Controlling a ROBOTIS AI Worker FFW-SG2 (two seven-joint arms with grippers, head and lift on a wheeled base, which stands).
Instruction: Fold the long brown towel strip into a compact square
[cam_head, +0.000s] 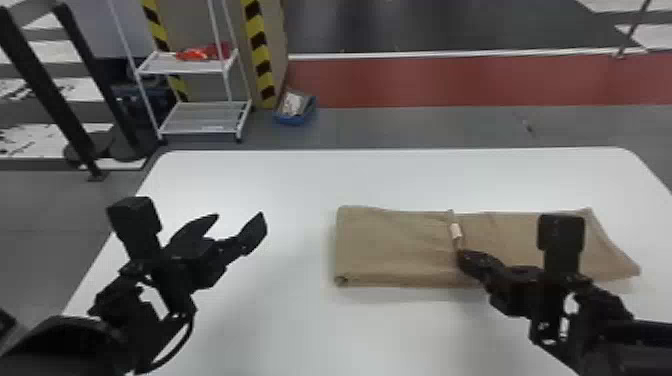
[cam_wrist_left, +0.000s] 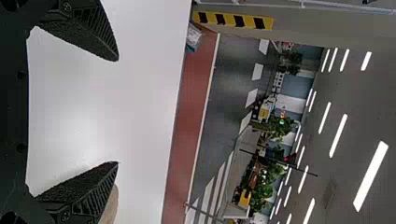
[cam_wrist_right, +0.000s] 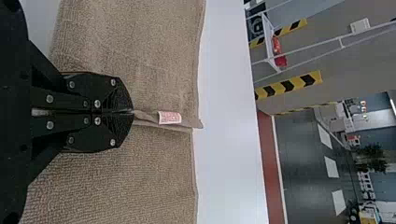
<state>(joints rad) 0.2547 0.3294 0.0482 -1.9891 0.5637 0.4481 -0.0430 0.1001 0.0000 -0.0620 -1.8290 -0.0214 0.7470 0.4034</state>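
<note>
Clamped with the right gripper (cam_head: 461, 256) onto a layered edge of the brown towel strip (cam_head: 395, 245) beside its sewn-in label (cam_head: 455, 230) on the white table (cam_head: 280, 325), probably to guide folding, and spread at the left gripper (cam_head: 240, 216), presumably in reserve.

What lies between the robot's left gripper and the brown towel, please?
Just bare white table lies between the left gripper and the towel, as the head view shows.

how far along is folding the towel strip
Partway, it seems. Done: the towel strip looks doubled over on its left side, ending at an edge with a label. In hand: the right gripper has its fingers shut on that edge. Left: the right side lies stretched out, so no compact square yet.
</note>
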